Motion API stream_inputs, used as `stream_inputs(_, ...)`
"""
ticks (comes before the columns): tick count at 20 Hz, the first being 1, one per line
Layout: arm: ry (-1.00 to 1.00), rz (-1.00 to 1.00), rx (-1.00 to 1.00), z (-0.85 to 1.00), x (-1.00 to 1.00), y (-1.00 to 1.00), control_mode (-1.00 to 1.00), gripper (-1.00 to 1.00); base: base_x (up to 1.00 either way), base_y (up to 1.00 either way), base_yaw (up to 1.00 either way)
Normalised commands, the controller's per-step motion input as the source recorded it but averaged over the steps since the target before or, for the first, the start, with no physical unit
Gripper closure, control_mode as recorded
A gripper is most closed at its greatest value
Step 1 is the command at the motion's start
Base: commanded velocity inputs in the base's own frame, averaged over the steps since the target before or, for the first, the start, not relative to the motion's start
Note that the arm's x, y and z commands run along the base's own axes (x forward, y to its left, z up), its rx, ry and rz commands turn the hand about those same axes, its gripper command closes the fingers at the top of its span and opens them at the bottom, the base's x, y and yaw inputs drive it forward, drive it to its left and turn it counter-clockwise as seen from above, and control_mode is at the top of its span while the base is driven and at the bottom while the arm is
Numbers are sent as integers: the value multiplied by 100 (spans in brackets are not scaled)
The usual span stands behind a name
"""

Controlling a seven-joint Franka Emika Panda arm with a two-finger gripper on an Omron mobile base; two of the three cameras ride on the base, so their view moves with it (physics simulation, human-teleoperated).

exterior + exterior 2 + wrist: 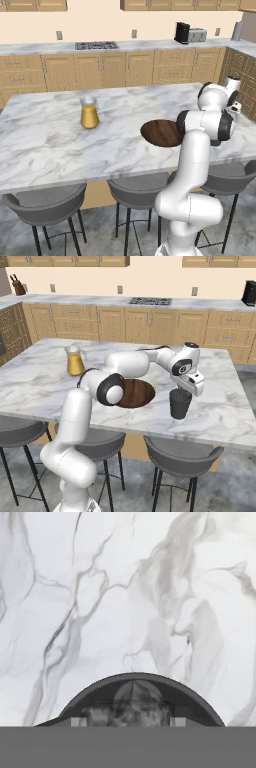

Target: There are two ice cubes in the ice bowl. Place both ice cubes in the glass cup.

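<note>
The end effector [181, 390] is hovering directly over the glass cup [180, 404]; whether it is gripping ice, I cannot tell; releasing should be happening centred, low over the rim

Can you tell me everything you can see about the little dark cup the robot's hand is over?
The glass cup is a small, smoky dark grey tumbler, round and straight-sided, standing upright on the white marble counter. It sits apart from the brown wooden ice bowl. The gripper hangs right over its open rim. From the hand view, something pale and lumpy shows inside; maybe ice, but that's unclear.
</note>
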Motion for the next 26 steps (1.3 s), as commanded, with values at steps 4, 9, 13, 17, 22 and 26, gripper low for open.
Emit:
stream_inputs(4,0,0,0,0,0,0,-100,100,0,0,0)
stream_inputs(9,0,0,0,0,-13,6,-100,100,0,0,0)
stream_inputs(13,0,0,0,0,-1,0,-100,-100,0,0,0)
stream_inputs(17,0,0,0,4,-2,0,-100,-100,0,0,0)
stream_inputs(22,-3,0,0,61,0,5,-100,-100,0,0,0)
stream_inputs(26,-8,0,0,80,-34,21,-100,-100,0,0,0)
